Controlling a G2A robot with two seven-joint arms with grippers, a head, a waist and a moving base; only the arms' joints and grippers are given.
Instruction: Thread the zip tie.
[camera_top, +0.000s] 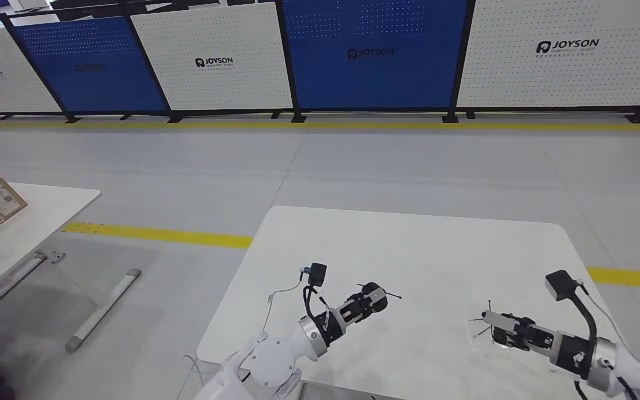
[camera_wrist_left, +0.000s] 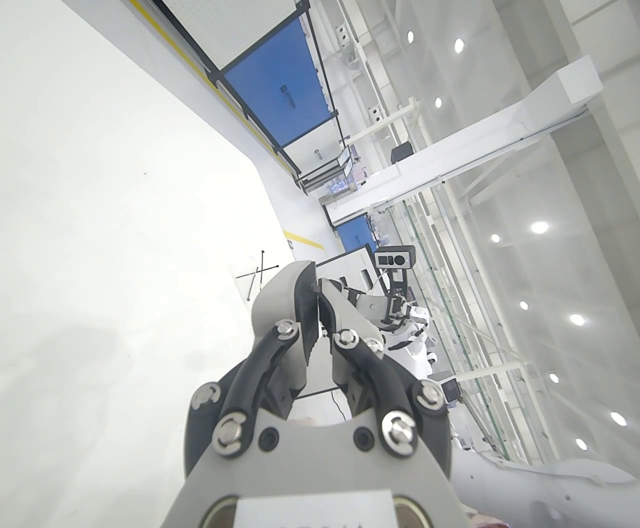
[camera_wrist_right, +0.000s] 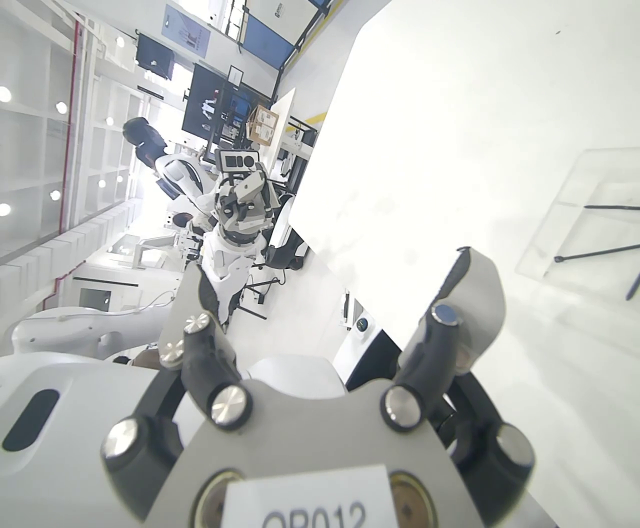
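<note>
Left arm (camera_top: 318, 326) enters at lower centre of the top view, forearm angled up and to the right. Left gripper (camera_top: 374, 296) is level with the wrist, pads (camera_wrist_left: 306, 305) pressed together on a thin black zip tie (camera_wrist_left: 315, 393). Right arm (camera_top: 562, 348) enters from the lower right corner, pointing left. Right gripper (camera_wrist_right: 332, 270) has its fingers spread wide.
</note>
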